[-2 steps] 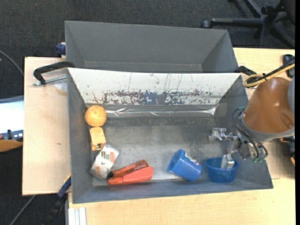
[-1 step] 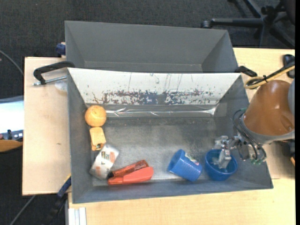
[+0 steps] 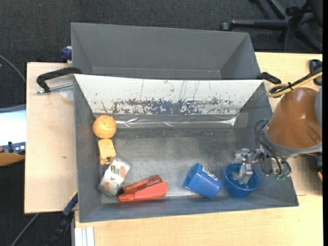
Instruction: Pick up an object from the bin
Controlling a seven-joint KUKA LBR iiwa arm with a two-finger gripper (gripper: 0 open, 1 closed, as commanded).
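Observation:
My gripper hangs at the bin's front right corner, its metal fingers reaching down into a small blue bowl. One finger seems to stand inside the bowl near its rim; how far apart the fingers stand is hard to make out. Just left of the bowl a blue cup lies on its side, touching or nearly touching the bowl.
Along the bin's left side lie an orange ball, a small yellow block, a crumpled white packet and a red-orange tool. The arm with its orange cover comes in over the right wall.

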